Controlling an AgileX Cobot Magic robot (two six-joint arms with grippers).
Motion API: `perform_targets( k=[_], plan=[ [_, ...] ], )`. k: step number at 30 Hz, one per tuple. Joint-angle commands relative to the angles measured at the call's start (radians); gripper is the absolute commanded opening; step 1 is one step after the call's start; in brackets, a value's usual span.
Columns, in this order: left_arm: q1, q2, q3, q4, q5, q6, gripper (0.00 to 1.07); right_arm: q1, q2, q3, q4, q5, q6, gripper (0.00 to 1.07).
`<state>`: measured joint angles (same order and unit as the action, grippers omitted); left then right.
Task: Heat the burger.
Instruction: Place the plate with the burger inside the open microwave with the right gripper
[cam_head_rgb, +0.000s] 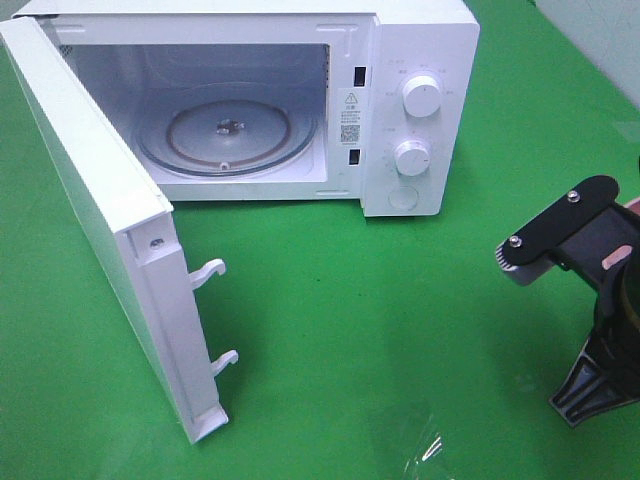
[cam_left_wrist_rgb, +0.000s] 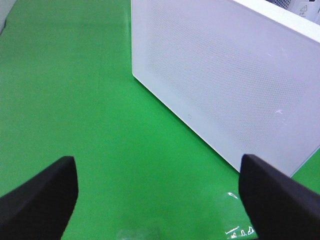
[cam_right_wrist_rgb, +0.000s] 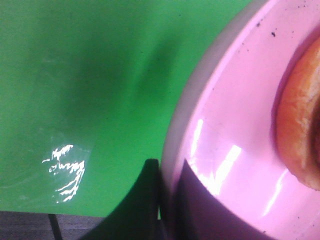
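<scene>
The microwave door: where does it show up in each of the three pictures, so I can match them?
Exterior high: the microwave door stands swung open on the left.
Left wrist: the door's dotted white face fills the upper right.
Right wrist: not in it; the pink plate and the burger show.
Shared landmark: the green table cover, seen in all three.

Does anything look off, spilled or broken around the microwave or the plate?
Nothing spilled or broken. Only a few dark specks on the pink plate near the burger. The microwave door stands wide open, ready for loading.
</scene>
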<state>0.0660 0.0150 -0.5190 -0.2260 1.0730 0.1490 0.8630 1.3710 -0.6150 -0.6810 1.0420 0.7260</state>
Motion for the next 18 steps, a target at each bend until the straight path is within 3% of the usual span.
perform_targets(
  k=[1, 18],
  plan=[
    [0.002, -0.002, 0.003, -0.002, 0.000, 0.001, 0.80, 0.085, -0.021, 0.003, -0.049, 0.063, -0.008, 0.00],
    [0.002, -0.002, 0.003, -0.002, 0.000, 0.001, 0.80, 0.388, -0.025, 0.003, -0.047, 0.071, -0.036, 0.00]
  ],
)
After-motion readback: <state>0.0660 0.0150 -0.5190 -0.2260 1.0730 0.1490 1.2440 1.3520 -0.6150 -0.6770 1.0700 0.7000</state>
